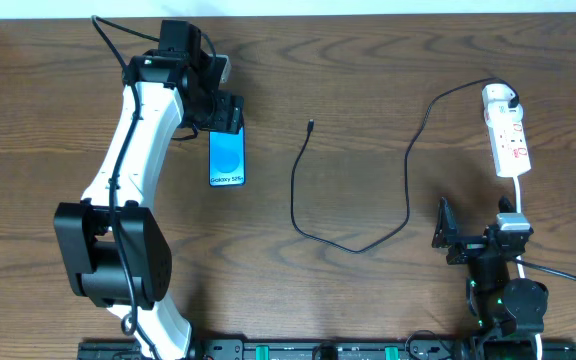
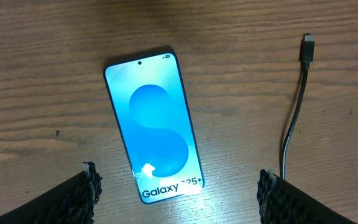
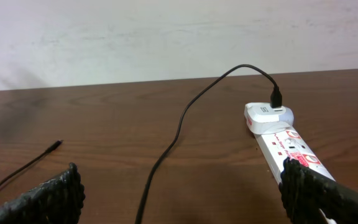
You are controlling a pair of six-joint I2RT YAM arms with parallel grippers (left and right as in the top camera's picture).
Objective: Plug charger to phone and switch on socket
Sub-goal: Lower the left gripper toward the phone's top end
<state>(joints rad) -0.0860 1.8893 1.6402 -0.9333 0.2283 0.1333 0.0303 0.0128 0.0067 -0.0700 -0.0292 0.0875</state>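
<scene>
Robot lab, wood tbl [image 1: 368, 80], bare wall [image 3: 166, 37]

White arm shells [image 1: 131, 140], black joints [image 1: 108, 250], knurled black fingers [image 2: 67, 199]

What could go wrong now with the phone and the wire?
The slim black-edged phone with the lit blue-and-white screen lies flat on the brown wooden table under the open left gripper, so it might slide when gripped. The small connector tip of the thin black cable lies apart from the phone and could slip or miss the port. The cable loops across the table; an arm might snag it.
</scene>
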